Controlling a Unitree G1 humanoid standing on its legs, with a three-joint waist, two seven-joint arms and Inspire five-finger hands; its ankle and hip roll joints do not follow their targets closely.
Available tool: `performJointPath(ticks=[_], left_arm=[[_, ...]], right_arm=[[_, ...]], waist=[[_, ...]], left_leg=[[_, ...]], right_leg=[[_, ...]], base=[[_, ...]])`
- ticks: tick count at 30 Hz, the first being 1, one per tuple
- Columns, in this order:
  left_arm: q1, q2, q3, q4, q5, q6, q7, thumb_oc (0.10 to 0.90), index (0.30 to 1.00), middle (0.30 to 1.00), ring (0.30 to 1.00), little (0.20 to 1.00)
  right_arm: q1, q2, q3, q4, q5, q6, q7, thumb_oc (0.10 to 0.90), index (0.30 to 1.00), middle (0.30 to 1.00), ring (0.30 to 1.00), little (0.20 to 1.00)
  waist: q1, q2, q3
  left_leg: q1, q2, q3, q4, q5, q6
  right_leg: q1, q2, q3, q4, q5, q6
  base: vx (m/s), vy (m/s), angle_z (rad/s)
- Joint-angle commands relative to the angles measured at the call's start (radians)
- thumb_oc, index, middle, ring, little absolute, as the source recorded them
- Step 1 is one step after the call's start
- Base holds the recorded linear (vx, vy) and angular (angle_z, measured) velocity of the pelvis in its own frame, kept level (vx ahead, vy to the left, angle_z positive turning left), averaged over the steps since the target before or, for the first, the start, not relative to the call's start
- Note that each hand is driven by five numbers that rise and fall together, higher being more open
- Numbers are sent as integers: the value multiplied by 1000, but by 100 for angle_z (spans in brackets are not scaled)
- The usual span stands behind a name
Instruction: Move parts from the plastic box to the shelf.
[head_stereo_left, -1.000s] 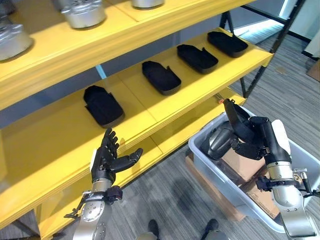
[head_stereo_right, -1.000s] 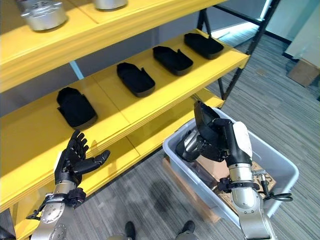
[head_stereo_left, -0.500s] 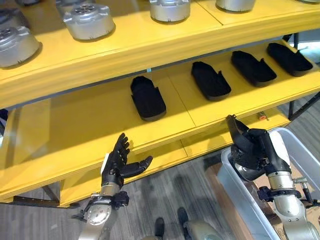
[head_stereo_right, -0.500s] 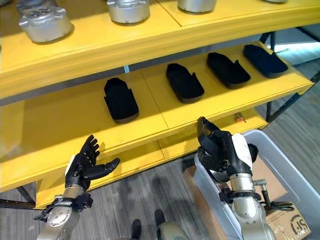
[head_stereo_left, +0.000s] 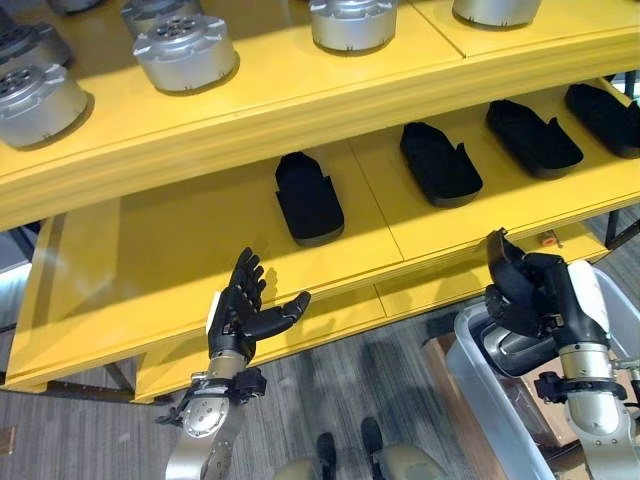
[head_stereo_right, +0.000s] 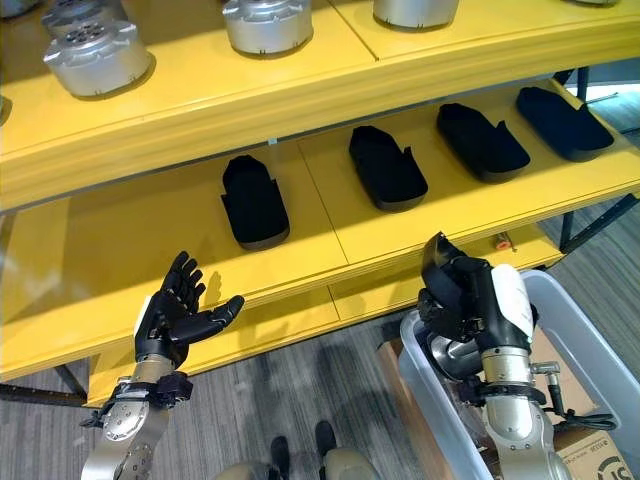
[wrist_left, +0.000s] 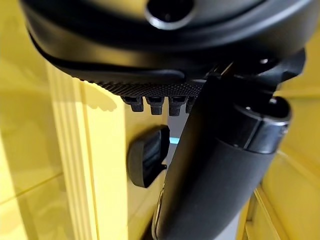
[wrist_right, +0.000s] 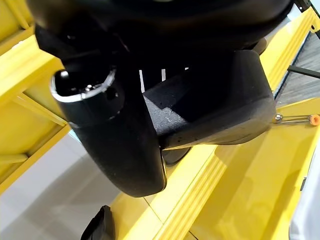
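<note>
Across the head views runs the yellow shelf (head_stereo_left: 200, 250), its middle tier carrying a row of black foam trays (head_stereo_left: 309, 197), four of them in view and all bare. Up on the tier above sit several silver metal parts (head_stereo_left: 186, 52), round housings standing in a line. Down at the right, on the floor side of the shelf, is the grey plastic box (head_stereo_left: 480, 385), with brown cardboard showing inside it.

Judging by how things lie, the upper tier is already stocked, while the tier with the black trays still has room, so the job looks only partly done and one part is in transit.

That part is a black tray like those on the shelf, seen in the right hand (head_stereo_left: 540, 300), above the plastic box and just in front of the shelf's lower edge. The right hand's fingers and thumb grip it between them; the right wrist view shows the black tray held in the hand. The nearest bare tray lies well above and beyond it.

The left hand (head_stereo_left: 240, 312) hangs in front of the shelf's front edge, fingers straight and spread, thumb out, holding nothing.
</note>
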Motion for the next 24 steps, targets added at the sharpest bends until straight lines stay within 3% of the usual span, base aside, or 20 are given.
performJointPath(ticks=[1, 3, 4, 5, 7, 8, 9, 11, 17, 24], left_arm=[[-12, 44, 53, -118, -21, -98, 14, 900, 1000, 1000, 1000, 1000], [-10, 43, 55, -115, -17, -95, 23, 900, 1000, 1000, 1000, 1000], [-11, 40, 53, -114, -17, -95, 22, 900, 1000, 1000, 1000, 1000], [-11, 39, 52, -113, -17, -95, 22, 900, 1000, 1000, 1000, 1000], [-14, 37, 40, -108, -25, -92, 10, 900, 1000, 1000, 1000, 1000], [-23, 45, 34, -109, -22, -96, 8, 900, 1000, 1000, 1000, 1000], [-21, 44, 37, -109, -29, -97, 4, 900, 1000, 1000, 1000, 1000], [-12, 53, 50, -114, -21, -102, -3, 900, 1000, 1000, 1000, 1000], [-26, 84, 64, -121, -35, -111, 1, 900, 1000, 1000, 1000, 1000], [-39, 90, 69, -125, -27, -100, 15, 900, 1000, 1000, 1000, 1000]], right_arm=[[-92, -55, -93, -126, 10, -124, -129, 400, 300, 300, 300, 300], [-86, -66, -97, -123, 8, -126, -146, 400, 300, 300, 300, 300], [-79, -69, -101, -118, 6, -125, -151, 400, 300, 300, 300, 300], [-78, -70, -101, -118, 6, -125, -151, 400, 300, 300, 300, 300], [-53, -65, -123, -128, -2, -128, -147, 400, 300, 300, 300, 300], [-50, -61, -135, -132, -8, -124, -158, 400, 300, 300, 300, 300], [-52, -57, -137, -134, -14, -118, -158, 400, 300, 300, 300, 300], [-55, -47, -141, -136, -27, -113, -159, 400, 300, 300, 300, 300], [-98, -26, -144, -140, -49, -85, -165, 400, 300, 300, 300, 300], [-97, -24, -158, -147, -62, -72, -161, 400, 300, 300, 300, 300]], waist=[[-1, -20, -113], [1, 1, -121], [-1, 10, -124], [-1, 11, -124], [-18, 32, -135], [-21, 43, -133], [-19, 52, -132], [-16, 53, -132], [5, 25, -140], [9, -6, -156]], left_leg=[[65, 207, -47, -232, 216, -48], [100, 267, -72, -360, 313, -91], [113, 280, -67, -390, 331, -106], [117, 282, -66, -396, 334, -108], [153, 300, 27, -443, 278, -131], [142, 314, 52, -445, 318, -152], [147, 302, 30, -445, 277, -141], [148, 288, 71, -421, 239, -139], [95, 206, 124, -230, 96, -118], [58, 200, 138, -141, 38, -110]], right_leg=[[-19, -19, 74, 119, -138, 125], [-33, -11, 84, 169, -177, 127], [-36, -12, 81, 187, -191, 129], [-37, -11, 81, 190, -194, 129], [-39, -29, 57, 224, -220, 138], [-37, -42, 53, 223, -224, 147], [-49, -53, 49, 231, -218, 153], [-44, -86, 42, 224, -207, 177], [49, -223, 24, 93, -133, 248], [70, -263, 4, 63, -115, 267]], base=[[146, 216, 20], [131, 239, 9], [85, 175, -2], [78, 182, -3], [94, 253, -1], [82, 343, 25], [55, 327, 42], [67, 282, 14], [114, 285, 6], [57, 120, 8]])
